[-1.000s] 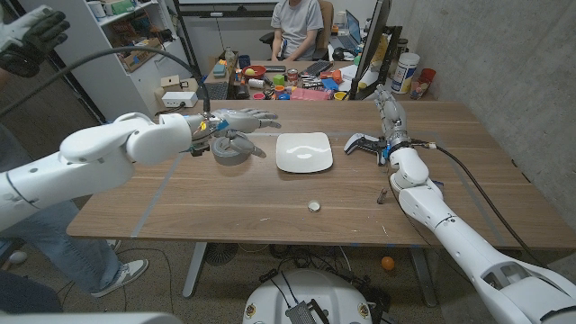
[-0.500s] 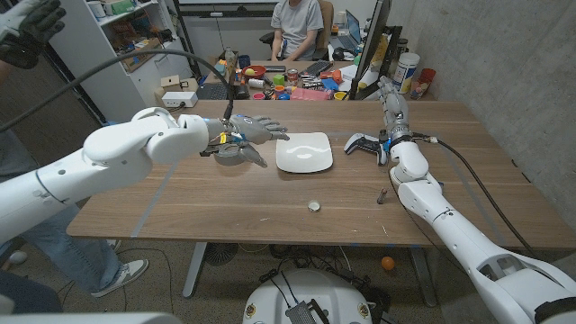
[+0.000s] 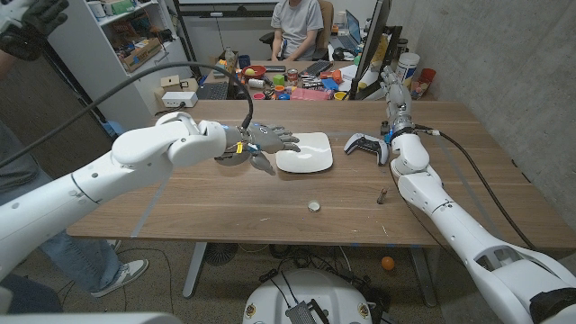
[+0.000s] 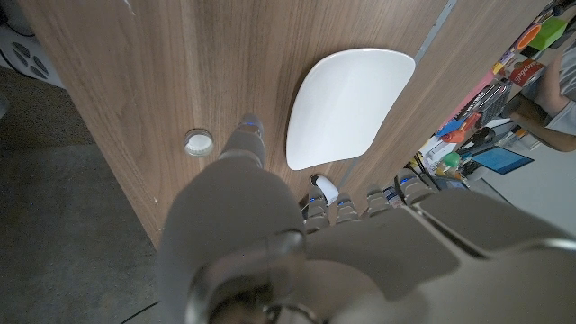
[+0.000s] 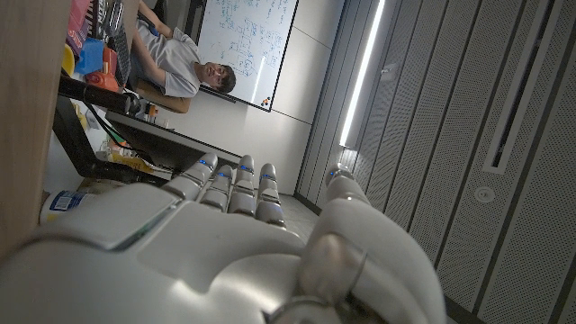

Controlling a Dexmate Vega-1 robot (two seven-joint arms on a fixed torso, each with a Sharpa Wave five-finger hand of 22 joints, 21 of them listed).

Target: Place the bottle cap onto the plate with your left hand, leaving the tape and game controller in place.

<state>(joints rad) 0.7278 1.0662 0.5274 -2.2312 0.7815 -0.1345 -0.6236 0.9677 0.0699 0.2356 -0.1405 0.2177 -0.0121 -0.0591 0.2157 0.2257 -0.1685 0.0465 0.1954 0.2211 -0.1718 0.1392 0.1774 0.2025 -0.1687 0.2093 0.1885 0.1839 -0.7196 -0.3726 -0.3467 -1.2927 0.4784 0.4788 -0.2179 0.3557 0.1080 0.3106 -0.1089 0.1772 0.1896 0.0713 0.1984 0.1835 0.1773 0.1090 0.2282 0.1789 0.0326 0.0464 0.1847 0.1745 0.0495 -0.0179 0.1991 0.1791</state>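
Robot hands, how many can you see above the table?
2. The left robot hand hovers open between the tape and the plate. The right robot hand points up beside the game controller.

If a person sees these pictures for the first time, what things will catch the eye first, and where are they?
The big white left arm reaches across the table, its left hand open with fingers spread between the grey tape and the white plate at the table's middle. The small bottle cap lies alone on the bare wood nearer the robot's edge. The game controller sits to the right of the plate, beside the raised right hand.
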